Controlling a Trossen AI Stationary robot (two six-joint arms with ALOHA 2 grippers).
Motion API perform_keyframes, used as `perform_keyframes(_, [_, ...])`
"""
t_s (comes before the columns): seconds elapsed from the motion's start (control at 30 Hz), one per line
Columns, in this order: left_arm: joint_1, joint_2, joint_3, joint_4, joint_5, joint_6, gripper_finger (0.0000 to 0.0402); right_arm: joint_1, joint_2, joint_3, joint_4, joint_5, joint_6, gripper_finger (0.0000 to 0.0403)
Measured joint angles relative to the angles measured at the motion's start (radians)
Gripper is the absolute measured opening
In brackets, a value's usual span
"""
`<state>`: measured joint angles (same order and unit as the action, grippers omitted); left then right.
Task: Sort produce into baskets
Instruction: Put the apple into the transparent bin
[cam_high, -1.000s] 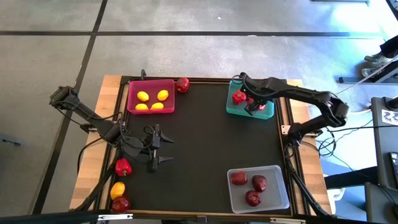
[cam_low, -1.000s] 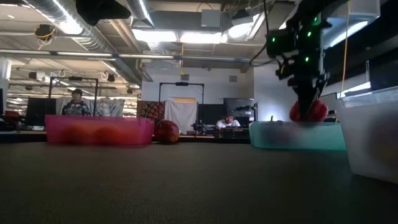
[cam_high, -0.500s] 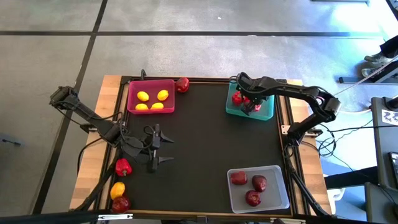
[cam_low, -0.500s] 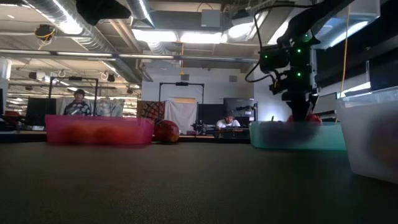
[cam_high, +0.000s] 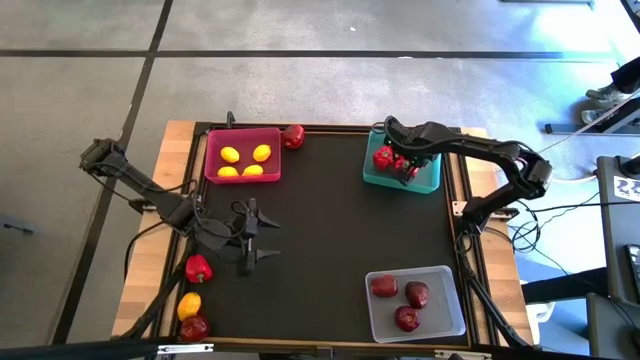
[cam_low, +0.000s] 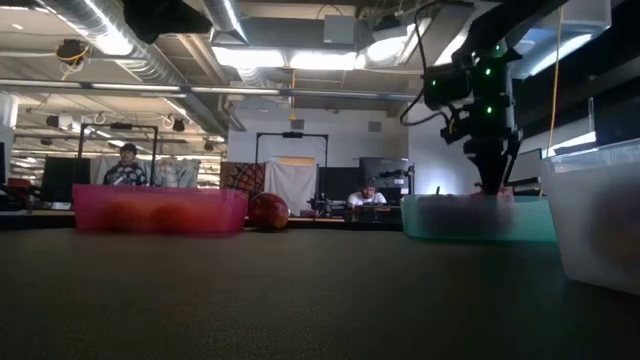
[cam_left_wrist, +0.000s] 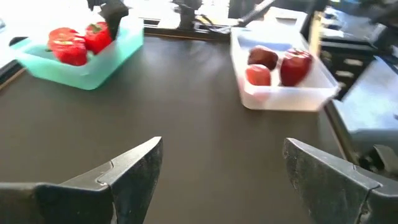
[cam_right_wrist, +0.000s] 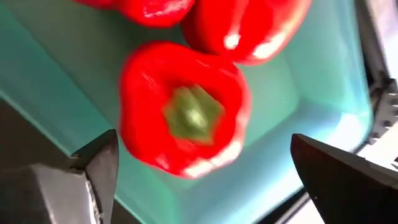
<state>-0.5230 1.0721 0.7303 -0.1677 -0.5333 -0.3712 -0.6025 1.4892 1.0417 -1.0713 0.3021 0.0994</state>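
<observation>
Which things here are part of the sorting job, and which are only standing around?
Part of the job:
- pink basket with lemons
- teal basket with peppers
- clear basket with apples
- loose produce: pepper, lemon, apple, apple
- right gripper, open over the teal basket
- left gripper, open, waiting

Not part of it:
- people and room equipment behind the table

Bare mat (cam_high: 330, 230) open mid-table, right claw (cam_high: 408, 171) over crowded teal basket (cam_high: 428, 183), left claw (cam_high: 262, 241) unobstructed
</observation>
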Motion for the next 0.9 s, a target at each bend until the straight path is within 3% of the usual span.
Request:
perform_keyframes(0.23, [0.092,0.012,0.002,-0.001,-0.041,-0.092,0.0327,0.006,-0.129,0.058,-0.033,-0.02,0.005,0.0383])
perform_keyframes(0.5, [0.252,0.076,0.002,0.0,-0.041,-0.104,0.0327,0.103,-0.334,0.069,0.057,-0.033,0.026,0.0383])
perform_keyframes(0.7, [0.422,0.101,0.002,0.0,-0.041,-0.039,0.0327,0.191,-0.418,0.069,0.204,-0.033,0.026,0.0383])
perform_keyframes(0.9, [0.62,0.115,0.001,0.06,-0.037,0.12,0.0327,0.241,-0.419,0.069,0.37,-0.034,-0.017,0.0383])
